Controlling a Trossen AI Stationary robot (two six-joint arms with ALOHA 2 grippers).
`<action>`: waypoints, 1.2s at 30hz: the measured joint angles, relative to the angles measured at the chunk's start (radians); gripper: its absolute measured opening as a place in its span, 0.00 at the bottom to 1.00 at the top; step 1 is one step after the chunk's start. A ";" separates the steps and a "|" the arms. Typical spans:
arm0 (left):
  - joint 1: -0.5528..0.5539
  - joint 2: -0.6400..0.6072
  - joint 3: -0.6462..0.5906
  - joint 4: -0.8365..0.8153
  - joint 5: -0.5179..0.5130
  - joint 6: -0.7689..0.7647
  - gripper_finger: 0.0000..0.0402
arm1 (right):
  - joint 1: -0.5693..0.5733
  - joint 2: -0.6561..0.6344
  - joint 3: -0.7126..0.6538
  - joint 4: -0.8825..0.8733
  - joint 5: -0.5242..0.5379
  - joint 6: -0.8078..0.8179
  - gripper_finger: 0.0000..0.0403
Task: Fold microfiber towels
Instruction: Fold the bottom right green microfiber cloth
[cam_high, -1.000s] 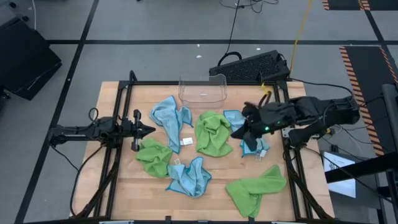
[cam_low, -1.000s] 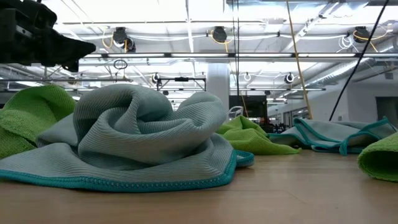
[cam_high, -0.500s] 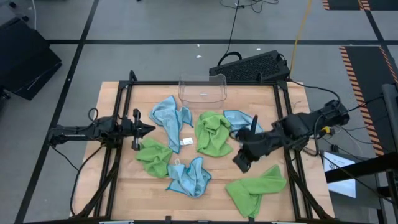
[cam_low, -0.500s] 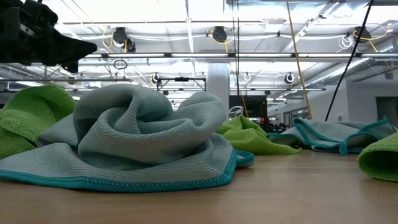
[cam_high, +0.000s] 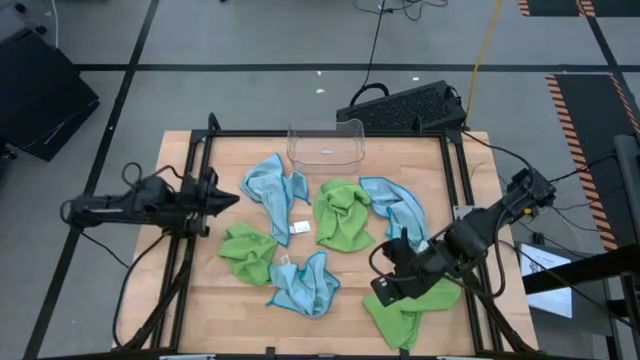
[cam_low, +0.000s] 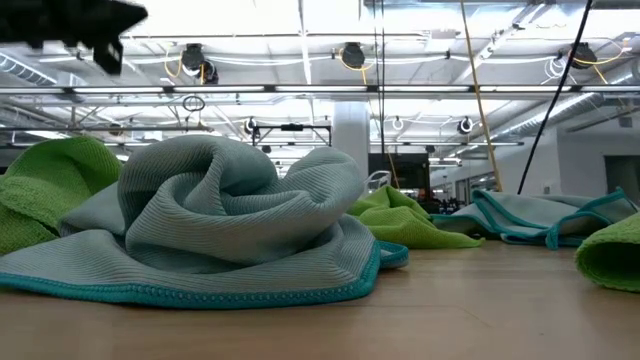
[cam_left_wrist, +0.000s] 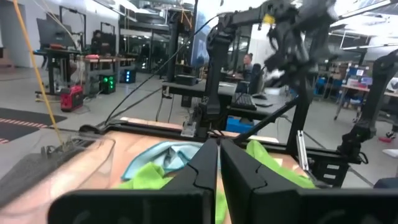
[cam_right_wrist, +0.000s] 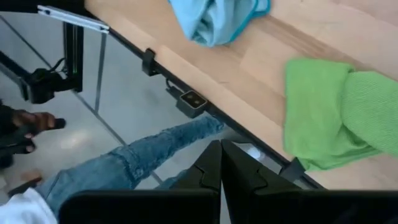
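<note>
Right gripper (cam_high: 385, 290) jaws closed, holding nothing, high over front-right green towel (cam_high: 408, 308) near worktop (cam_high: 470, 150) front edge. Left gripper (cam_high: 228, 199) jaws closed, empty, at left edge, beside blue towel (cam_high: 275, 190). Six towels loose and crumpled: green centre (cam_high: 342, 212), blue right of it (cam_high: 398, 208), green (cam_high: 247, 250) and blue (cam_high: 303, 282) front-left. Clear bin (cam_high: 325, 143) at back. Person's jeans leg (cam_right_wrist: 124, 168) beyond worktop edge.

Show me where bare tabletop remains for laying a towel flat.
Bare wood shows along the front-left corner of the table, below the green towel, and at the back right beside the clear bin. The middle is crowded; the right gripper hangs over the front-right green towel.
</note>
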 joint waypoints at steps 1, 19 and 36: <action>0.000 0.027 0.043 -0.021 -0.001 0.001 0.05 | 0.004 -0.001 -0.013 0.004 0.000 0.003 0.00; -0.060 0.574 0.610 -0.243 0.057 -0.022 0.05 | 0.141 -0.001 -0.430 0.503 0.001 -0.078 0.20; -0.420 0.922 0.625 0.047 -0.228 -0.412 0.05 | 0.340 0.175 -0.618 0.832 0.133 0.102 0.41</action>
